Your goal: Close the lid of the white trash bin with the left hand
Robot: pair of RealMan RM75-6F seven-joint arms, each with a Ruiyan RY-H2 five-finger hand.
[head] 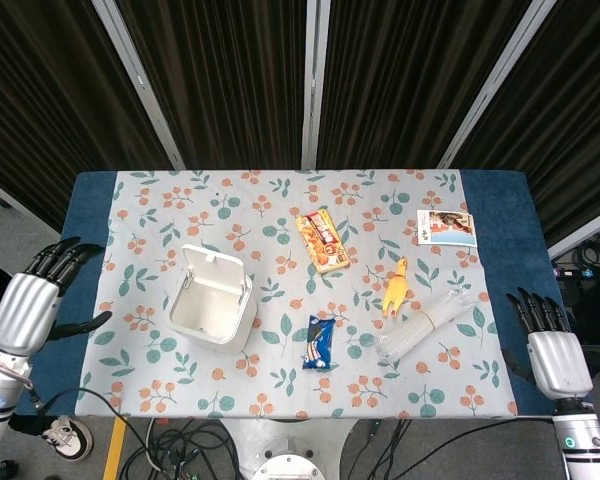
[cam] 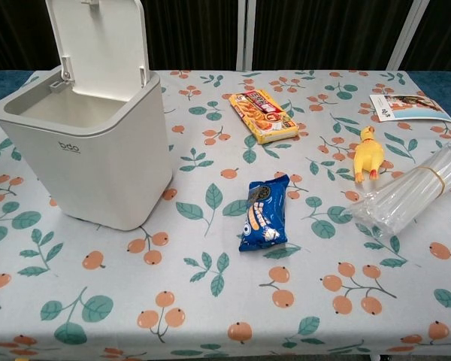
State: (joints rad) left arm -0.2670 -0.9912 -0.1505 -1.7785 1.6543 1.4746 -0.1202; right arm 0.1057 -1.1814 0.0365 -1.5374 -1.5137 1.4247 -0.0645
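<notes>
A: Bin?
B: White trash bin (cam: 98,147), table's left half, lid (cam: 99,45) upright, interior empty.
A: Hands?
B: Left hand (head: 30,305), right hand (head: 555,355): fingers spread, holding nothing, off table edges.

We see a desk (head: 88,215) with a blue top, mostly covered by a pale cloth (head: 230,215) printed with orange berries and green leaves. On the cloth, at the left, stands a white trash bin (head: 211,308) with its lid (head: 214,267) raised. Right of it, near the front, lies a blue snack packet (head: 318,343). Farther back at the centre lies an orange snack box (head: 322,242). At the right are a yellow rubber chicken (head: 395,285), a bundle of clear straws (head: 423,326) and, farthest back, a printed card (head: 446,228).
</notes>
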